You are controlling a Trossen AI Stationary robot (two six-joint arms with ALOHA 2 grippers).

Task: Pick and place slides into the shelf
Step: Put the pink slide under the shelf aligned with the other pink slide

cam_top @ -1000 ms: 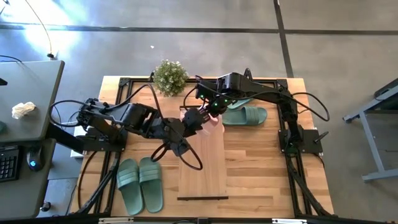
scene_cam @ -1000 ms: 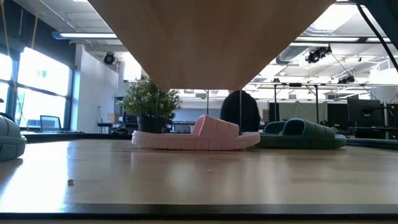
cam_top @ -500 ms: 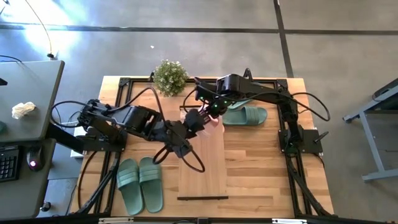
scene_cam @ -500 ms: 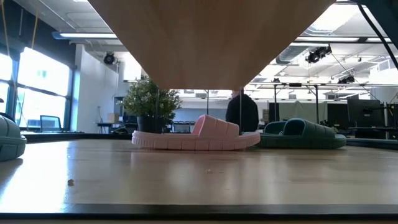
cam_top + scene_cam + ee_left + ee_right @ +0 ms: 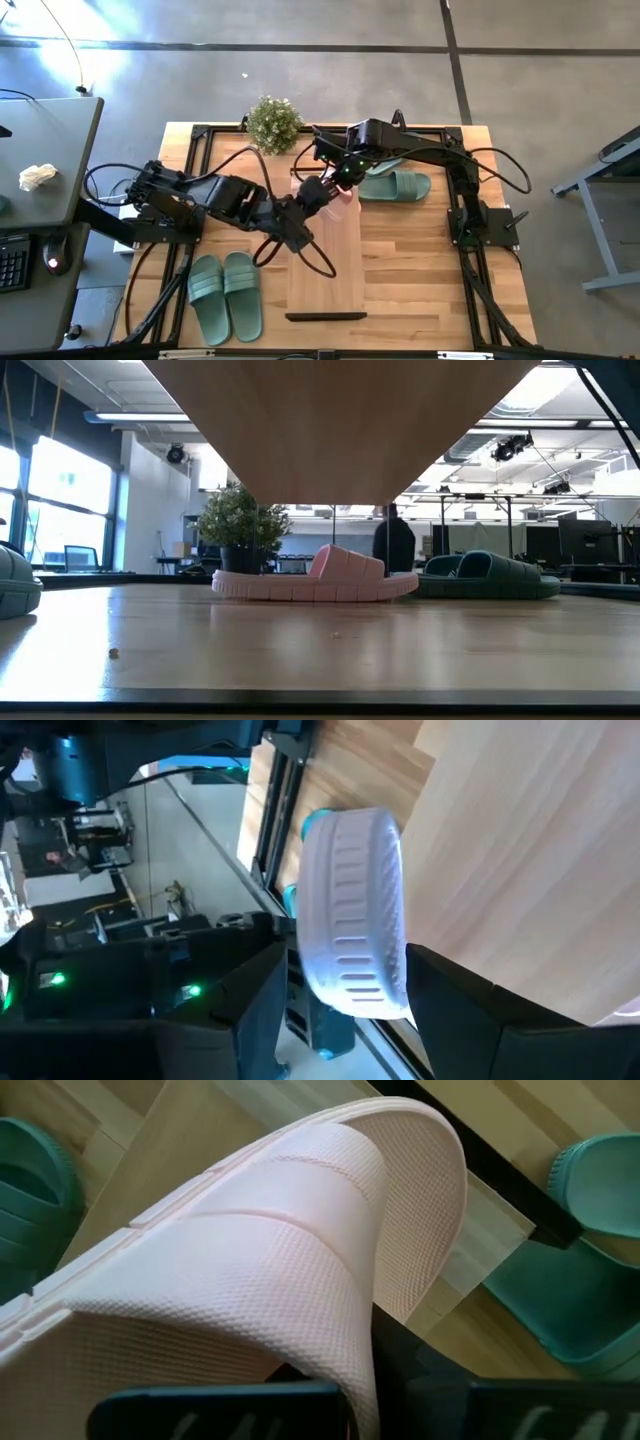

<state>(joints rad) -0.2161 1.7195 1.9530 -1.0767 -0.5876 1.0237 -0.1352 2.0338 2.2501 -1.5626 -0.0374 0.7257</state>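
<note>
Slide handling: soft rubber, grip at strap

Pink slide (image 5: 270, 1250) is flexing softly over the shelf (image 5: 330, 265) far end. I am keeping right gripper (image 5: 340, 180) clamped on its strap; left gripper (image 5: 345, 1010) is part open around the same slide's edge.

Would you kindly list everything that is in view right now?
pink slides: two, pale pink; one between the left gripper's fingers, one flat on the table under the shelf's far end
green slides: four, sage; two near-left, two far-right
shelf: one, light wood, table centre
plant: one, green, far edge
table: one, wood, black frame
person: one, dark clothing, room behind
left gripper: one, dark, shelf's far end
right gripper: one, dark, beside it
</note>
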